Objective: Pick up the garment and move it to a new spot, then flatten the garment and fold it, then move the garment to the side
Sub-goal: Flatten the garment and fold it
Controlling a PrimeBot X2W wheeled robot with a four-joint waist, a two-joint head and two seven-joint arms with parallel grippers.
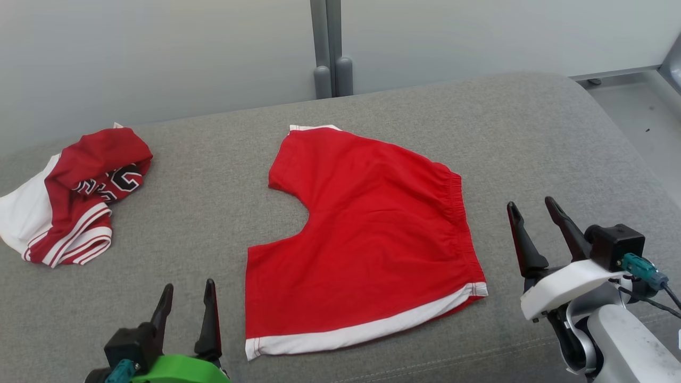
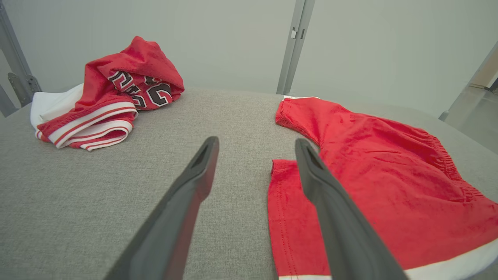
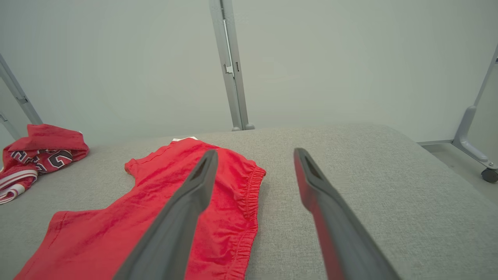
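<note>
Red shorts (image 1: pixel 372 229) lie flat mid-way across the grey cushion (image 1: pixel 213 175) and look unfolded. The waistband is toward the robot's right and the crotch notch faces left. One leg points far and one near, so the long axis runs far-to-near. Left fingers (image 1: pixel 208 319) are spread and empty, just beside the near leg's left edge. Right fingers (image 1: pixel 524 247) are spread and empty, near the waistband's near end. Neither arm is clearly nearer, so I'd fold leg onto leg. The crumpled jersey (image 1: pixel 74 197) sits well apart, far left.
</note>
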